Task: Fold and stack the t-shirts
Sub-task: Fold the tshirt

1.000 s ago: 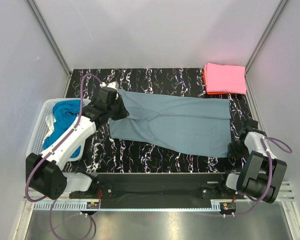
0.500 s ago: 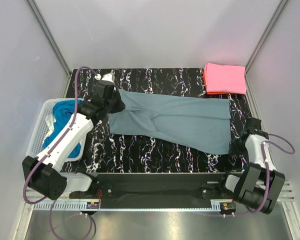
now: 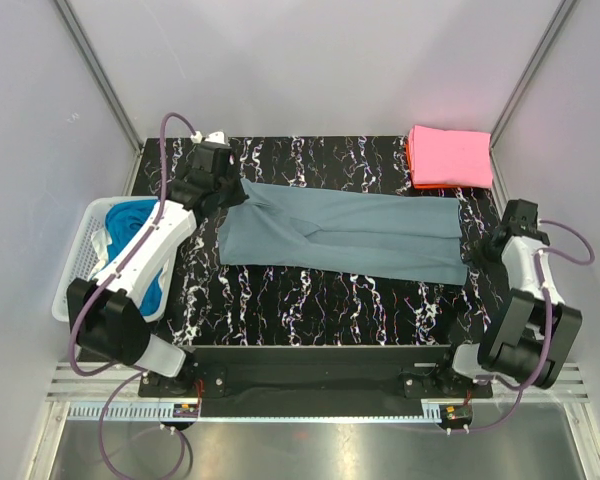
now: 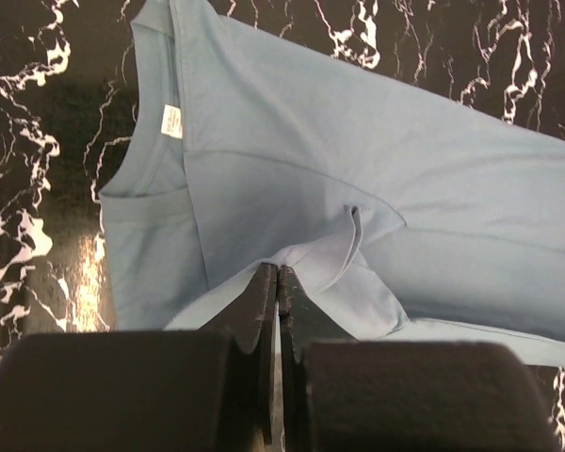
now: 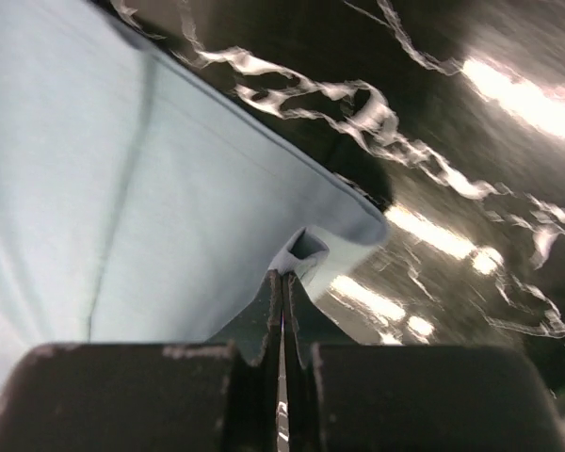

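Observation:
A dusty grey-blue t-shirt (image 3: 350, 232) lies stretched sideways across the black marbled table (image 3: 310, 300), folded lengthwise. My left gripper (image 3: 220, 195) is shut on its left end near the collar; the left wrist view shows the jaws (image 4: 277, 273) pinching a fold of the shirt (image 4: 311, 160). My right gripper (image 3: 480, 250) is shut on the shirt's right hem corner (image 5: 306, 250). A folded pink t-shirt (image 3: 450, 156) sits on an orange-red one at the back right corner. A bright blue t-shirt (image 3: 130, 235) lies in the basket.
A white mesh basket (image 3: 80, 262) stands at the table's left edge beside my left arm. Grey walls with metal frame posts enclose the table on three sides.
Both grippers have moved toward the back of the table, carrying the near long edge of the grey-blue shirt over itself. The shirt now lies narrower.

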Robot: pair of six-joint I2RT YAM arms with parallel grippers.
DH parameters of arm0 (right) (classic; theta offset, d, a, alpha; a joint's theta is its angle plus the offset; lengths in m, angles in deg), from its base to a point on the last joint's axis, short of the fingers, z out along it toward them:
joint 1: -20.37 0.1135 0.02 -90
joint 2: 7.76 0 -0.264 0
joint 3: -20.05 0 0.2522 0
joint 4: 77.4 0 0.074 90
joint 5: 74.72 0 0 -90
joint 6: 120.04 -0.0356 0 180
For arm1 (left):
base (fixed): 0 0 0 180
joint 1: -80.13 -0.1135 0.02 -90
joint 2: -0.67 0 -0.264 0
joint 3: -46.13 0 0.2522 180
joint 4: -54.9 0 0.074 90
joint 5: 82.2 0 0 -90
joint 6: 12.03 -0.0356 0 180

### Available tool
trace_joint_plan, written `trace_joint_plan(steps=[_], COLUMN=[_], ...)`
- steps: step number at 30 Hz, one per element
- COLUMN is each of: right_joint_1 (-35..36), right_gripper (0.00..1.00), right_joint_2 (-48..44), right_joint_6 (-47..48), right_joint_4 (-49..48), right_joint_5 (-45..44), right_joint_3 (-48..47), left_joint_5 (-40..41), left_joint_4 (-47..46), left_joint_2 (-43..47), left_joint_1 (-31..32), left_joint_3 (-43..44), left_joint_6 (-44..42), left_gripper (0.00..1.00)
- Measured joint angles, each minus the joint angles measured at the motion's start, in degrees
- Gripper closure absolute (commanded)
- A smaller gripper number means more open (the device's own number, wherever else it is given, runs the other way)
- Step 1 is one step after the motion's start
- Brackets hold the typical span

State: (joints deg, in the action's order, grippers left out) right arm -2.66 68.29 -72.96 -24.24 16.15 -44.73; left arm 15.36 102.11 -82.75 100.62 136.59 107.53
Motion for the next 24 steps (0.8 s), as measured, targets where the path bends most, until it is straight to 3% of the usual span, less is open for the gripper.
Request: trace_joint_plan(steps=[11, 24], right_joint_1=[3.23, 7.61], right_gripper=[1.0, 1.0], right_joint_2=[12.52, 20.74], right_joint_6=[4.15, 3.89], right_joint_4=[-4.61, -4.55], right_joint_5=[3.19, -0.83], right_joint_3=[-7.87, -11.58], left_joint_5=[-0.59, 1.16], left_joint_4=[-2.4, -1.97], left_joint_2=[-7.98, -15.06], left_joint_1=[-2.75, -3.28], left_joint_3=[4.39, 8.52], left_joint_6=[-0.55, -2.62], left_gripper=[1.0, 1.0])
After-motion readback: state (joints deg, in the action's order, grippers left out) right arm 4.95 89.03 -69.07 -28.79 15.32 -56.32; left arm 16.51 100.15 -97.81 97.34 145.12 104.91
